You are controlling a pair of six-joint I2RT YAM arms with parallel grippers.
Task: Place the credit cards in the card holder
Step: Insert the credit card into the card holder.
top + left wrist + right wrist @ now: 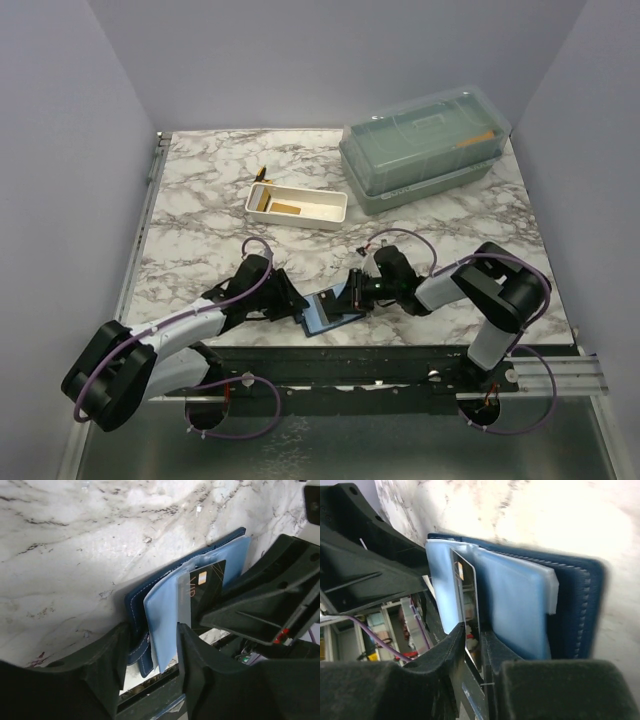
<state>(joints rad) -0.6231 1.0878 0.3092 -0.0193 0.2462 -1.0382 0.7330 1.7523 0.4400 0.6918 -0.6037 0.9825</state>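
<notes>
- Both arms are crowded down at the near edge of the marble table (200, 230), wrists pointing at each other. The card holder (322, 312) sits between them right at that edge, pocket sleeves fanned apart.
- Left gripper (152, 630): its fingers (100, 680) are spread a fair way and straddle one end of the holder. The navy cover is by one finger and the pale blue sleeves are by the other. Both fingers look right up against it, but honestly we can't tell if they're squeezing or just sitting there.
- Right gripper (473, 629): its fingers (442, 660) are parted by only a slit. The edge of the dark credit card (212, 587) runs down into that slit. We can see bits of background through the gap beside it, so the gap looks wider than the card is thick. It looks loose rather than pinched to us.
- That card has a gold chip and "VIP" lettering. It's tucked in between the holder's pale blue sleeves, partly behind a see-through sleeve, with the rest sticking out toward the right gripper.
- Well back from all this, the white tray (335, 205) has the orange-tan cards (288, 208) lying in it.
- The green lidded box (425, 150) sits at the far right of the table.
</notes>
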